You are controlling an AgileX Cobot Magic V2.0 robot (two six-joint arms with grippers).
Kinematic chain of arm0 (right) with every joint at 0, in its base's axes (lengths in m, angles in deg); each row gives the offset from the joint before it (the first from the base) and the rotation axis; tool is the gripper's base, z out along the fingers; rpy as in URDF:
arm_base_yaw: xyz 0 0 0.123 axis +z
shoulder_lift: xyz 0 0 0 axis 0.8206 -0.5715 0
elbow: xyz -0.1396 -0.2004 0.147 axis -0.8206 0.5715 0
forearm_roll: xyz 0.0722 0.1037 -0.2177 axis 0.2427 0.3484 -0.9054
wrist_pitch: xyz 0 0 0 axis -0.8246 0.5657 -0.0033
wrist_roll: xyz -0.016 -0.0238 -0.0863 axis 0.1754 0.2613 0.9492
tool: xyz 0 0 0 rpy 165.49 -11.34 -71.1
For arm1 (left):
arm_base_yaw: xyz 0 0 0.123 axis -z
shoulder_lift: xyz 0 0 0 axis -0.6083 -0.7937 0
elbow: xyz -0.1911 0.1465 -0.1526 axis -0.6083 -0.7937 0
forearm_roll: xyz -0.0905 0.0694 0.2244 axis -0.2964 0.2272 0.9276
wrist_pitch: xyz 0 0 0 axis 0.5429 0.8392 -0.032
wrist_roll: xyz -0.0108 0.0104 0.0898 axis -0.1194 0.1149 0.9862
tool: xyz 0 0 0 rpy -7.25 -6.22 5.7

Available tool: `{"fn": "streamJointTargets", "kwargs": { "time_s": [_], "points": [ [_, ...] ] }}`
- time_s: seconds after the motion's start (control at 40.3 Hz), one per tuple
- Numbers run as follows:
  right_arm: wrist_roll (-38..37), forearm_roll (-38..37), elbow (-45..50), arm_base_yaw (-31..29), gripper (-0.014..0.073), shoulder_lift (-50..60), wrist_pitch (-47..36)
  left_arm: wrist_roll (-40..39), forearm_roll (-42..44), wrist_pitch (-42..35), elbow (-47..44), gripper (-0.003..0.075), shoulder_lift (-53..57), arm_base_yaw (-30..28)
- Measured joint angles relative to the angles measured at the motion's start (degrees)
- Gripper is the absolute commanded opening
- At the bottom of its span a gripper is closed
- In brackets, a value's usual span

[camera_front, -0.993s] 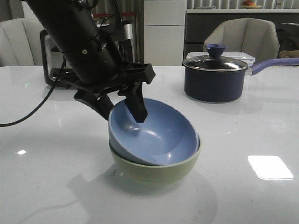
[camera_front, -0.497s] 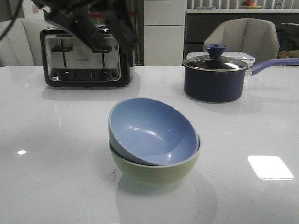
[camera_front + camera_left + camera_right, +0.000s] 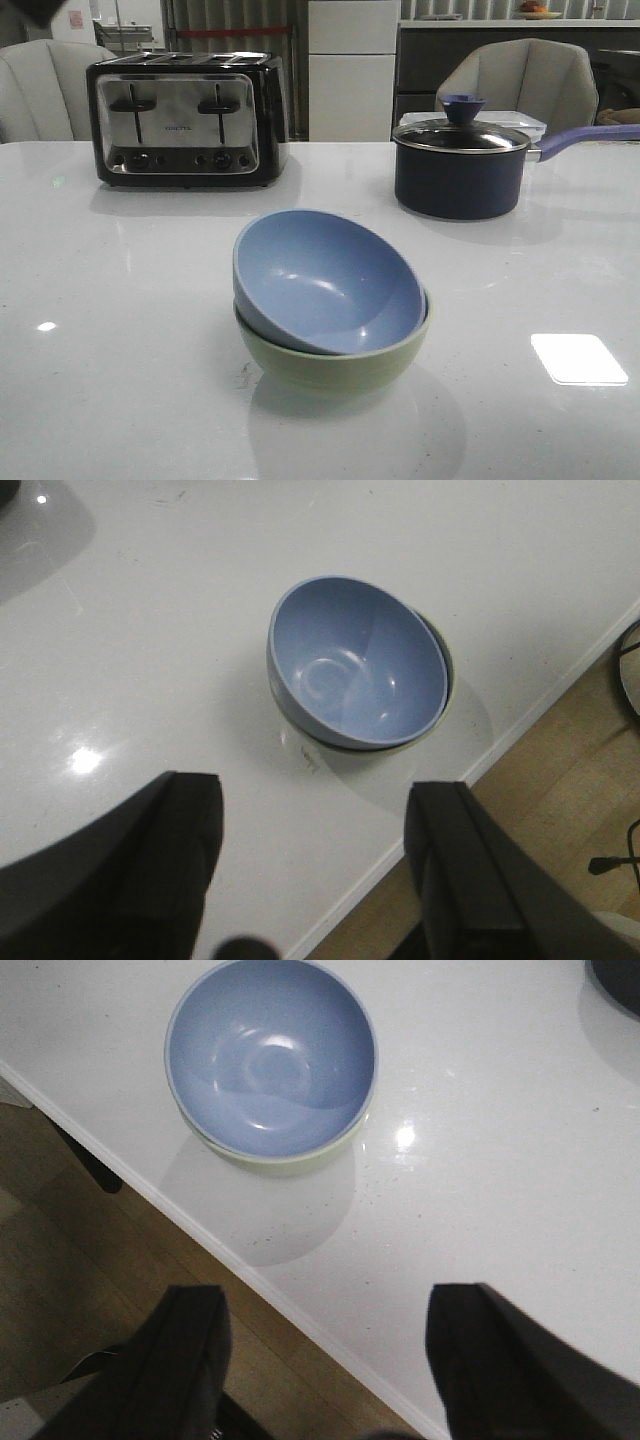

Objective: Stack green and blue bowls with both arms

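Since the dusty grey-blue matte round bowl (image 3: 330,282) already sits inside the pale sage green matte round bowl (image 3: 335,358), the stack looks done, just not flush: blue is canted, rim riding high on the side toward the chrome and black four-slot toaster (image 3: 182,120), low toward the dark navy lidded saucepan with the purple handle (image 3: 462,165). Stack stands near the front edge of the white glossy table (image 3: 100,350), well apart from both appliances.

Grippers: left black angular gripper (image 3: 315,865) has fingers spread wide, nothing between them, hanging above and off to one side of the stack. Right black angular gripper (image 3: 325,1360) same: spread, empty, over the table edge with the bowls well ahead of it. Only a blurred bit of the left one shows in the front view.

Handling, my read:
- Both bowls look rigid, thin-walled, light. Likely melamine or ceramic; can't tell which, so treat as chippable.
- Matte finish should give fair friction, but walls are curved, so a side squeeze would tend to squirt out.
- Best hold: pinch the rim, one finger inside, one outside, on the raised edge of the blue.
- Glossy tabletop is slick; any sideways push will slide the whole stack. Brace the green with the other arm if reseating.
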Motion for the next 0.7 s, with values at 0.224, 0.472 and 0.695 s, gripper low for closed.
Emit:
{"fn": "streamJointTargets", "kwargs": {
  "time_s": [0.224,0.472,0.695],
  "points": [
    [0.0,0.0,0.0,0.0,0.0529,0.0,0.0,0.0,0.8,0.5,-8.6,0.0453,12.9,0.0],
    [0.0,0.0,0.0,0.0,0.0496,0.0,0.0,0.0,1.0,1.0,-13.0,0.0439,19.6,0.0],
    [0.0,0.0,0.0,0.0,0.024,0.0,0.0,0.0,1.1,1.0,-13.5,0.0242,20.0,0.0]
  ]
}}
